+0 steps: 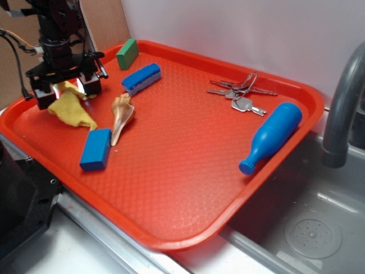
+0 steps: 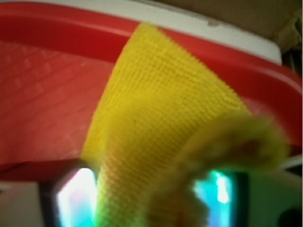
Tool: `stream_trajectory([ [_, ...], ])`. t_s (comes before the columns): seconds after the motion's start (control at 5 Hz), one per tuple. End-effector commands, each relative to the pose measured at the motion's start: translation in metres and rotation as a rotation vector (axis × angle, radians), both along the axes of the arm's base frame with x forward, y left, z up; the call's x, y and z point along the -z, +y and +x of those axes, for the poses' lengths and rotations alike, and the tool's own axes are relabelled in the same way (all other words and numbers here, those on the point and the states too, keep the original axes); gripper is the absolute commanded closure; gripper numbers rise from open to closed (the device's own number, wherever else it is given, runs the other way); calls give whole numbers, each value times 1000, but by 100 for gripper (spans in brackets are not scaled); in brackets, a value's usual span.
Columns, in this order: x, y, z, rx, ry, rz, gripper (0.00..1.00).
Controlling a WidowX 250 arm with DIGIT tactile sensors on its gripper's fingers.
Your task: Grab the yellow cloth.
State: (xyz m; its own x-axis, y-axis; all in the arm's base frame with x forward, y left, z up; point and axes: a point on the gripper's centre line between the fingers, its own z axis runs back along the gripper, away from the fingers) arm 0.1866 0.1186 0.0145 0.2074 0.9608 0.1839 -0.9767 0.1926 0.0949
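Note:
The yellow cloth [image 1: 71,108] hangs at the far left of the red tray [image 1: 188,171], its top pinched between my fingers and its lower end draped toward the tray floor. My gripper [image 1: 68,88] is shut on its upper fold. In the wrist view the cloth [image 2: 161,118] fills the middle, stretched up between the two glowing pads [image 2: 78,198], with the tray rim [image 2: 57,28] behind it.
On the tray lie a blue block [image 1: 96,149], a tan seashell [image 1: 121,114], a blue-and-white brush [image 1: 141,78], a green block [image 1: 127,53], keys [image 1: 239,94] and a blue bottle [image 1: 272,136]. A grey faucet [image 1: 342,108] and sink [image 1: 308,228] are at the right.

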Motion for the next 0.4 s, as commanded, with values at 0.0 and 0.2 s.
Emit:
stream_trajectory([
  [0.0,-57,-31,-28,423,-69,-88,100],
  [0.2,-106,-79,-15,674,-76,-54,100],
])
